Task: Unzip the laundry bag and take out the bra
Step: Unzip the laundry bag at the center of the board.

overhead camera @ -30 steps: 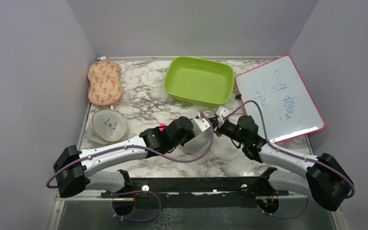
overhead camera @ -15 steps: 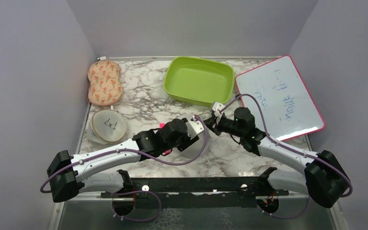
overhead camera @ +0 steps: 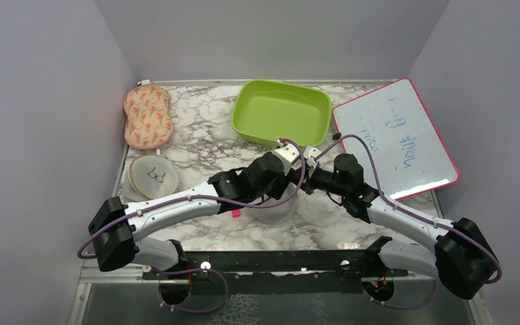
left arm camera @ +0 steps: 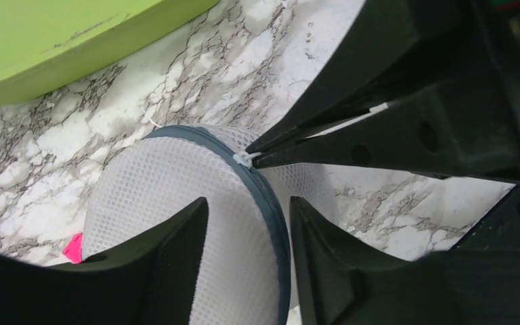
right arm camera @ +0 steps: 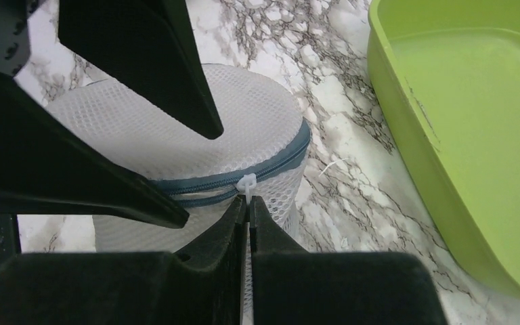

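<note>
Laundry bag point(overhead camera: 274, 211) is sitting mid-frame in the top view on the marble table point(overhead camera: 203, 145), just below the green tub point(overhead camera: 281, 112). Right gripper point(right arm camera: 248, 201) is pinching the small white zip pull point(right arm camera: 247, 183), tips closed tight on it. In the right wrist view the dark zip rim is curving away left of the pull, so the pull is probably going along that arc. Left gripper point(left arm camera: 247, 201) is hanging over the dome, spread partway, clamping nothing. Bag is looking like soft, round, white see-through mesh. Bra isn't showing.

Bag point(right arm camera: 176, 135) white-grey mesh, zip point(right arm camera: 281, 159) slate blue, pull point(right arm camera: 247, 183) white. Surface point(overhead camera: 203, 145) white marble, grey veins. Tub point(overhead camera: 281, 112) lime green. Whiteboard point(overhead camera: 393, 139) pink-framed. Pad point(overhead camera: 147, 116) peach, orange print. Case point(overhead camera: 153, 177) beige, black icon.
</note>
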`<state>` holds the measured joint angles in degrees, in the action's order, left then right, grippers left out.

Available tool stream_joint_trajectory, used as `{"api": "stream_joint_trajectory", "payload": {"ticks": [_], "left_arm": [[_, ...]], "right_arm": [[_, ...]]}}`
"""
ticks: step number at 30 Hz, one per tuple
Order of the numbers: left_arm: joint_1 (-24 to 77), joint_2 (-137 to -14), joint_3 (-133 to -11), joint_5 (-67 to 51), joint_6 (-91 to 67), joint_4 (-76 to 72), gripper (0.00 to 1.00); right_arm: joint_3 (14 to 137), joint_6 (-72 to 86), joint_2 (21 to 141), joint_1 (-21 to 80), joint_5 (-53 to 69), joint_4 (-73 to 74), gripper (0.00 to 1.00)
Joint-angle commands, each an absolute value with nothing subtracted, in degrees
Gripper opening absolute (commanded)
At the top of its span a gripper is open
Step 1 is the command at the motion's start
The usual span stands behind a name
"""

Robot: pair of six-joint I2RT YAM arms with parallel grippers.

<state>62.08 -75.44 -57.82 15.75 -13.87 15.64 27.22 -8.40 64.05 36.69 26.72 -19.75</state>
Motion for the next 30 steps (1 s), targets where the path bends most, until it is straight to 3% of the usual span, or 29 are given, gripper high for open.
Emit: {"api": "stream_joint_trajectory", "payload": {"ticks": [1,10,21,30], "left_arm": [[61.5,-77.3,-59.1,18.7,-16.0,16.1,0.35],[61.5,-77.4,-58.9,17.7,-11.5,16.7,0.0],[61.7,-71.4,-58.3,9.0,4.6,15.9,0.0],[61.7,-69.8,-60.0,3.3,6.6,16.3,0.0]], "right_arm": [[26.4,-6.4,63.0,36.9,28.2,-21.1,0.01],[27.1,-4.7,62.7,36.9,25.1,-20.2,0.01],[30.1,-3.5,65.2,34.2,20.9,-17.0,0.01],[32.8,-4.9,69.5,32.7,21.2,-17.2,0.01]]}}
